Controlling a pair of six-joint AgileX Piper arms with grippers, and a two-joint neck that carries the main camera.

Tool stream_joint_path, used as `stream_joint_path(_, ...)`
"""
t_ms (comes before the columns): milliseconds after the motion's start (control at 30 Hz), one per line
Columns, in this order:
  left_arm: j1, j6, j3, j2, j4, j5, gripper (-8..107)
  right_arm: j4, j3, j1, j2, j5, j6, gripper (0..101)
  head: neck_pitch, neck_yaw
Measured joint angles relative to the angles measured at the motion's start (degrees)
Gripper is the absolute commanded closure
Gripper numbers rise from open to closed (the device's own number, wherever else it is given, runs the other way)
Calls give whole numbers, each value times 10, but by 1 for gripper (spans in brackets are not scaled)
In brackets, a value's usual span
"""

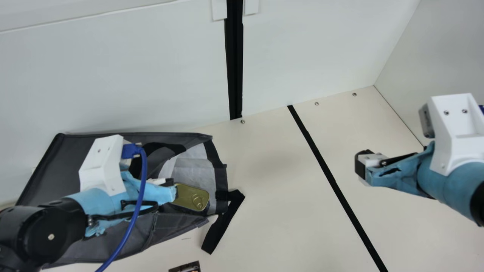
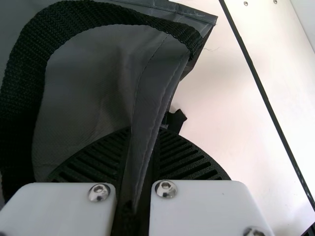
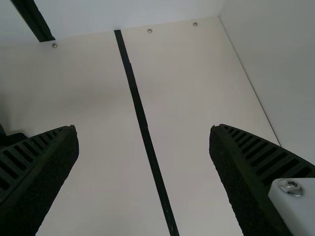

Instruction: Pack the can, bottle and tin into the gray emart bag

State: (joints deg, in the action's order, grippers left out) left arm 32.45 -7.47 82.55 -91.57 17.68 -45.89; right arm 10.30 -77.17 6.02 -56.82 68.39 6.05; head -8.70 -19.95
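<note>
- Left gripper [image 2: 143, 147], lower middle of the left wrist view: fingers clenched on a fold of the gray bag [image 1: 49, 170]; thin, limp cloth, likely to sag if released.
- Best hold: the doubled seam, clear of the loose handle [image 2: 19, 98].
- Tin [image 1: 191, 194], left of centre, low in the main view, at the bag's mouth: stiff, probably smooth and slippery; grip its side walls, sparing the pull-ring.
- Right gripper [image 3: 143, 129]: fingers wide apart, holding nothing.

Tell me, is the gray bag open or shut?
Open: the gray bag's mouth gapes in the main view, showing pale lining and the gold tin.
</note>
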Motion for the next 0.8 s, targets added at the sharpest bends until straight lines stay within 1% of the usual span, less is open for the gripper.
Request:
stream_joint_path(267, 0, 0, 0, 0, 0, 0, 89, -36, 23, 2, -18, -31, -7, 10, 0, 0)
stream_joint_path(567, 0, 0, 0, 0, 0, 0, 89, -86, 50, 18, -42, -73, -42, 10, 0, 0)
stream_joint_path(800, 0, 0, 0, 0, 0, 0, 89, -127, 74, 21, -61, -109, -81, 10, 0, 1)
